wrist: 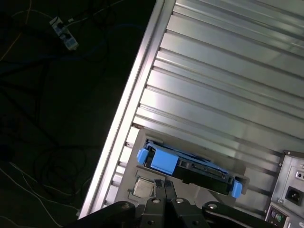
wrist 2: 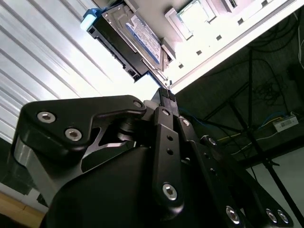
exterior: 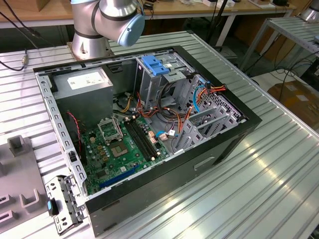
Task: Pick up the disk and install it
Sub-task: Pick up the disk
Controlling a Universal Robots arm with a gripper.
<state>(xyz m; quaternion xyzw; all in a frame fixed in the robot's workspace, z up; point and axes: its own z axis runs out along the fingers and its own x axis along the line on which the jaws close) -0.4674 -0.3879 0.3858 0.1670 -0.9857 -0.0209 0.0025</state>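
1 ribbed aluminium table (exterior: 269,164) carries the main things in the exterior view. On it lies an open black computer case (exterior: 164,186) with its side panel off, and the arm (exterior: 107,20) stands on its base at the far side of the case. Inside the case, a grey power-supply box (exterior: 82,82) sits toward the exterior view's left. A green motherboard (exterior: 124,144) lies flat on the case floor nearer the camera. A tall metal cage (exterior: 162,82) topped by a blue latch (exterior: 152,64) stands near the middle, with coloured cables (exterior: 199,94) just beside it. In the first wrist view the disk (wrist: 199,173) rests outside the case on a pale grey holder plate (wrist: 128,166) at the table's edge, with blue carrier pieces at both ends. In the second wrist view the disk (wrist 2: 140,35) shows its blue-and-white label. The gripper (wrist 2: 165,94) points at the disk from well above, its 2 fingers pressed together with nothing between them. The tips do not touch the disk.
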